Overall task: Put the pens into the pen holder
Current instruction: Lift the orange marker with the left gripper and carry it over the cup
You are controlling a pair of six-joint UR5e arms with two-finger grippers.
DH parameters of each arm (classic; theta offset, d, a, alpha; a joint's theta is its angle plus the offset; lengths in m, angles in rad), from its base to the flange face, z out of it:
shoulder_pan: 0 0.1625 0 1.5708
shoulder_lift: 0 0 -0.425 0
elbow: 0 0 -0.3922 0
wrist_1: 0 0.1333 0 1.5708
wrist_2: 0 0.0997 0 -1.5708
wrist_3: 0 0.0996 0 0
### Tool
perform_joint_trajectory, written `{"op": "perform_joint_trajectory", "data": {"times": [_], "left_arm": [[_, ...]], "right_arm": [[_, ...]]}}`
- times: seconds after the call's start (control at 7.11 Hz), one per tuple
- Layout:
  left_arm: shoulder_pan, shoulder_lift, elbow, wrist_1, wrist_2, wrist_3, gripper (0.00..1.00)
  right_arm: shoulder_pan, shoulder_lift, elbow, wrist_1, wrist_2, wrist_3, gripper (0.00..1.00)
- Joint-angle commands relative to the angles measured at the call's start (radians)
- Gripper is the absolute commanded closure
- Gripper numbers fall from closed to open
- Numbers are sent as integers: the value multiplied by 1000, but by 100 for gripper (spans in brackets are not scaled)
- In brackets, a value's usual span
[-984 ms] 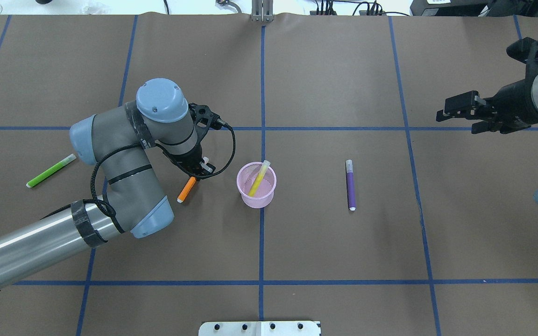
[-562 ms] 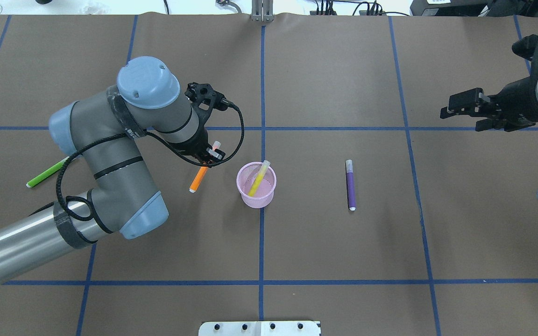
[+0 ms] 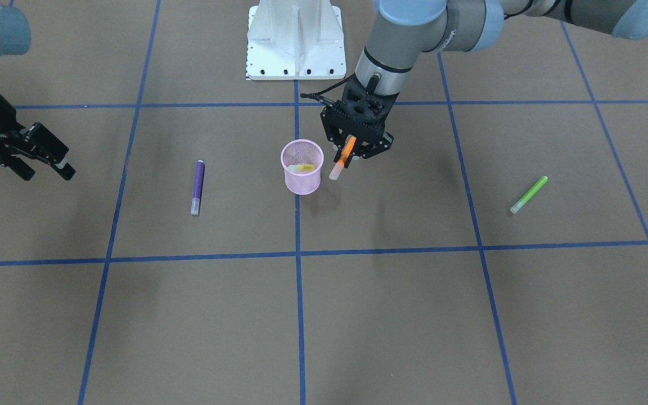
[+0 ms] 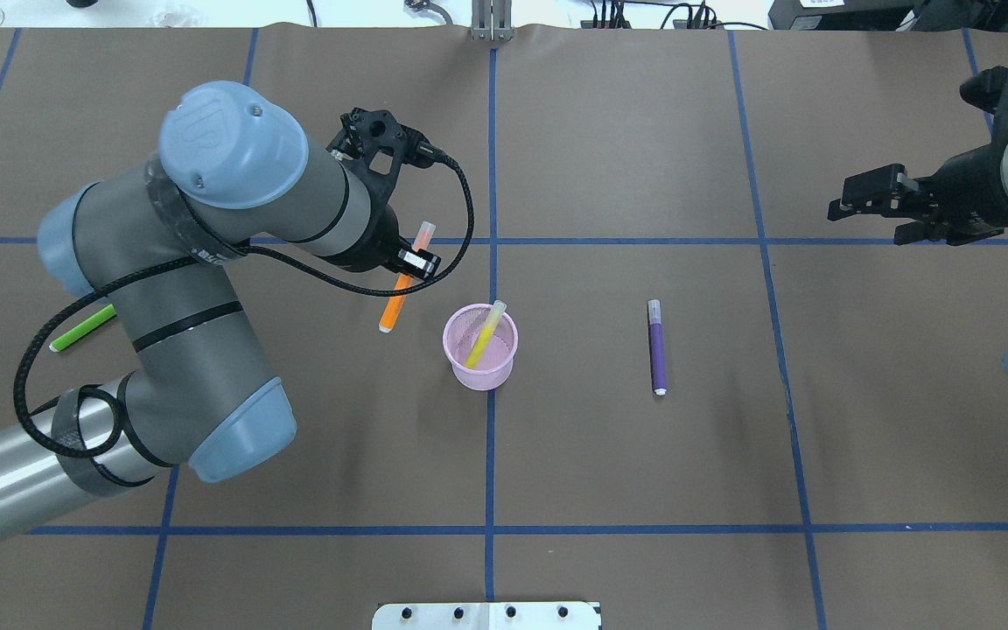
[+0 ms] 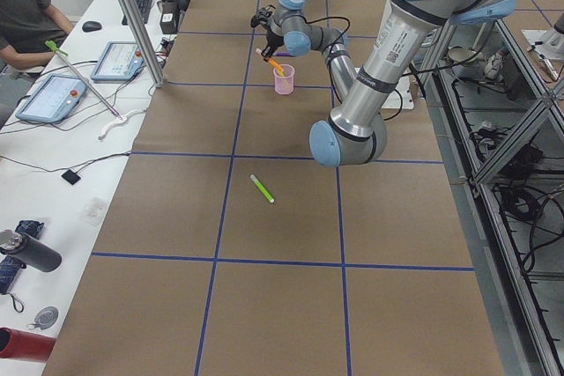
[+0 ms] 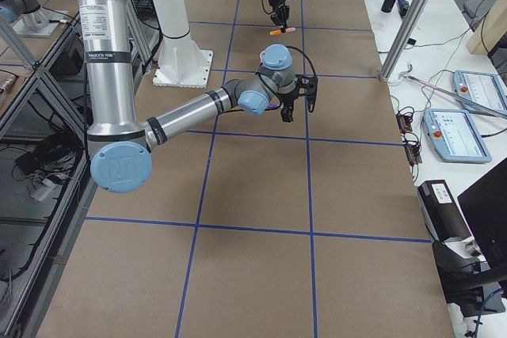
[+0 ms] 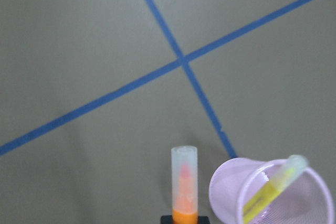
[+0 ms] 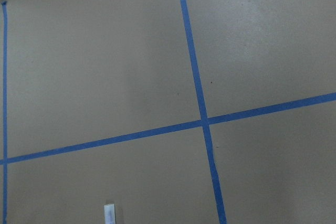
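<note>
My left gripper (image 4: 410, 262) is shut on the orange pen (image 4: 394, 308) and holds it tilted above the table, just left of the pink mesh pen holder (image 4: 480, 354). In the left wrist view the orange pen (image 7: 184, 187) points its pale cap forward beside the holder (image 7: 273, 195). A yellow pen (image 4: 485, 337) leans inside the holder. The purple pen (image 4: 657, 346) lies on the table to the holder's right. The green pen (image 4: 84, 327) lies far left, partly hidden by my left arm. My right gripper (image 3: 48, 169) is open and empty, far right of the purple pen.
The brown table cover carries a grid of blue tape lines (image 4: 491, 455). The white robot base plate (image 3: 295, 39) sits at the near edge. In the exterior left view, a side desk with tablets (image 5: 53, 99) and a seated person (image 5: 26, 11) are beyond the table.
My left gripper has lifted the orange pen off the table and moved it up and right toward the pen holder. The right arm has stayed almost in place.
</note>
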Motion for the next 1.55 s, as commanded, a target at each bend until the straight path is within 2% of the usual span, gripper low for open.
{"op": "perform_joint_trajectory", "data": {"times": [0.0,0.14,0.56,0.7,0.84,0.98,1.12,1.27,1.41], "left_arm": [[158,21,-3,-166,322,-15,100],[226,26,11,-207,437,-12,100],[236,23,143,-323,500,-6,100],[236,23,143,-325,501,-4,100],[234,23,142,-324,501,-1,81],[233,24,126,-321,492,-15,22],[228,26,103,-318,493,-30,3],[220,59,99,-315,486,-81,3],[193,75,93,-313,474,-81,4]], "right_arm": [[-2,27,-20,0,-33,13,0],[-2,29,-24,0,-33,13,0],[-11,33,-28,2,-34,16,0],[-51,53,-30,2,-39,25,0],[-110,81,-42,0,-56,78,0],[-208,114,-44,-6,-111,98,0],[-309,128,-39,-21,-255,108,0],[-401,130,-48,-35,-339,117,0],[-417,157,-71,-75,-335,123,0]]}}
